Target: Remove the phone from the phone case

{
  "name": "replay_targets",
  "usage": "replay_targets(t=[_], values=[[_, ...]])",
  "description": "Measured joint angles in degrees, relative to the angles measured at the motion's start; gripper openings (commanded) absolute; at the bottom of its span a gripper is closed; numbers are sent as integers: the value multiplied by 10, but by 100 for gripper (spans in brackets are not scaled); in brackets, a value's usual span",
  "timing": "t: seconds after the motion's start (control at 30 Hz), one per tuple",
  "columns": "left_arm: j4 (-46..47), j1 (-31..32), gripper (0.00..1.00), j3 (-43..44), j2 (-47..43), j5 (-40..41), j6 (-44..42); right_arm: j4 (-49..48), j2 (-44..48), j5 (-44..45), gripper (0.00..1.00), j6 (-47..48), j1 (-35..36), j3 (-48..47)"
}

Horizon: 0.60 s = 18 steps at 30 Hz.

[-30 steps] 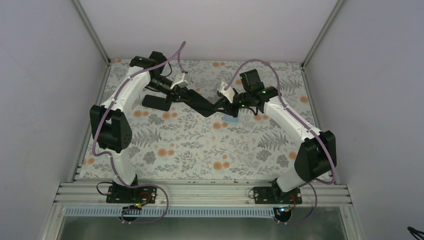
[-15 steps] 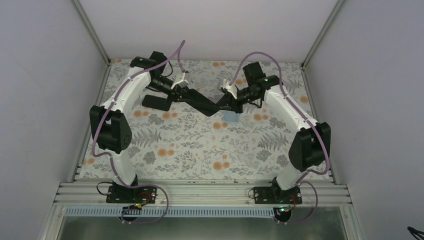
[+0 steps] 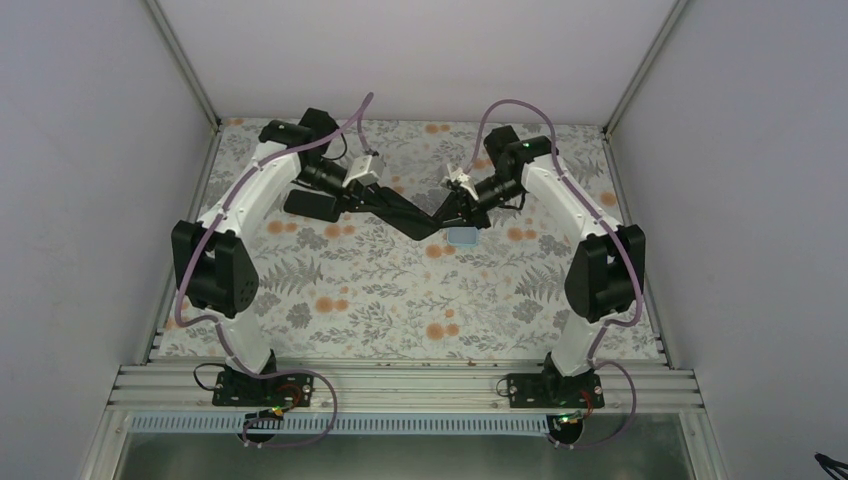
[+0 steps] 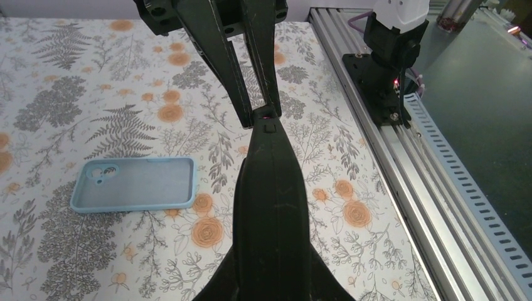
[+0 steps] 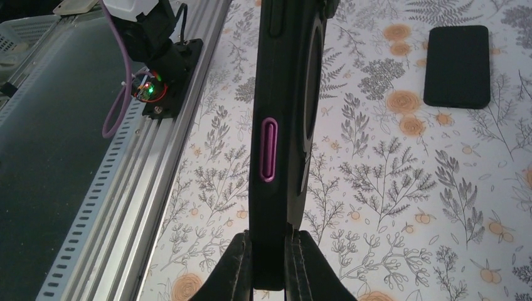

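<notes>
Left claw (image 4: 270, 269) and right claw (image 5: 271, 244) are both clenched on the phone (image 5: 276, 125), one at each end. It hangs on edge between them, its long axis running from claw to claw. Below, off the left claw's side, the phone case (image 4: 135, 184) lies flat on the table (image 4: 63, 94), hollow side up, its long axis crosswise to that claw.

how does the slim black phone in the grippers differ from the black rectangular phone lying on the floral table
The slim black phone is off the table, edge-on, clamped in the right gripper; the black rectangular phone lies flat, untouched. The held one shows a purple side button; the lying one shows only a plain dark face. Both are black.
</notes>
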<state>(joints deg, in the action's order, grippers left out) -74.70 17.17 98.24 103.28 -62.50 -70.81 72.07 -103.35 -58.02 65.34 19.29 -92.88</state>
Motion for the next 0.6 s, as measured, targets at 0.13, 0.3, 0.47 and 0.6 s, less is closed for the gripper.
replay_targets(t=[0.13,0.3,0.47,0.6], values=[[0,3,2,-1,-7,7,-4,1,4,-2,3,29,-1,9],[7,10,2,-9,-10,10,-6,1,7,-3,3,57,-5,19],[24,23,2,-25,-24,20,-5,16,7,3,3,82,-6,20],[42,35,2,-40,-40,39,-3,30,7,16,3,100,-6,21]])
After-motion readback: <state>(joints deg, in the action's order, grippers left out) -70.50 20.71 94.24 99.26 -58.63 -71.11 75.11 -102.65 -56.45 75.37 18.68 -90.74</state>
